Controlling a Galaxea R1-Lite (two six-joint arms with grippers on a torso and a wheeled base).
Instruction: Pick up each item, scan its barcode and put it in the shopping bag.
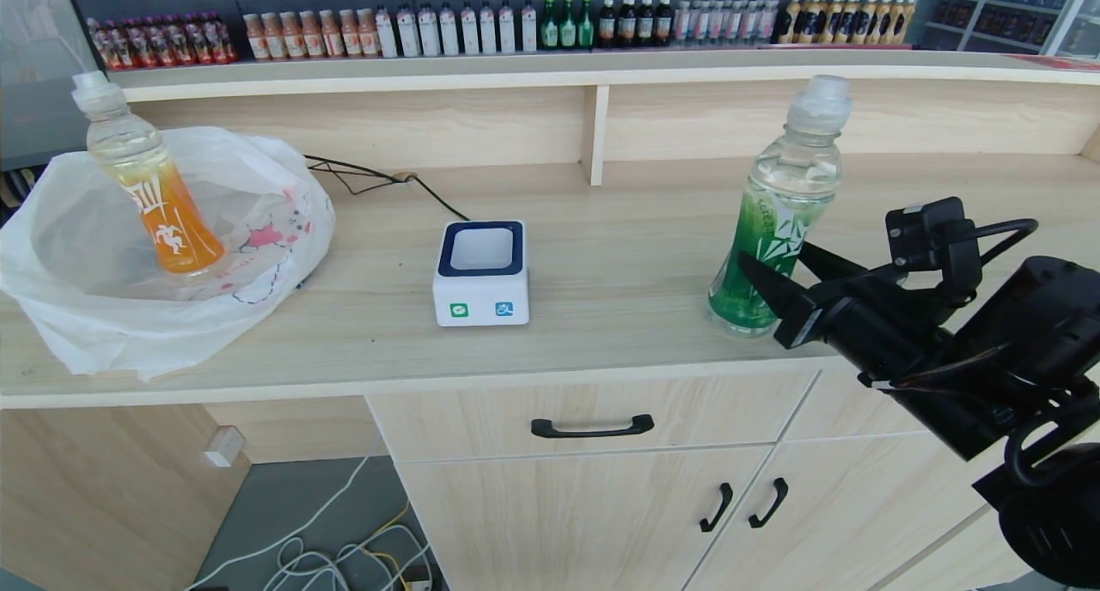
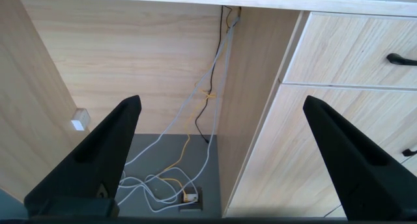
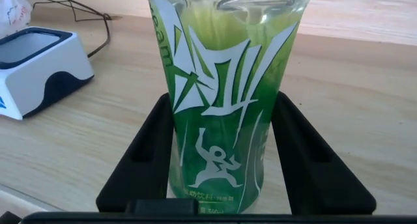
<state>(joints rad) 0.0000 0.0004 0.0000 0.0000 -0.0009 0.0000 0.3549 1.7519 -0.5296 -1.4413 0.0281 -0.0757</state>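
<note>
the green bottle stands upright on the worktop, right of centre in the head view. the right tool is half open around its lower part, one finger against each side. the scanner sits mid-frame, well apart from that bottle. at the left edge the bag lies open on the worktop, with the orange bottle standing tilted inside it. the left tool hangs below the worktop's edge, its jaws wide open and holding nothing, facing a cupboard and floor cables.
</note>
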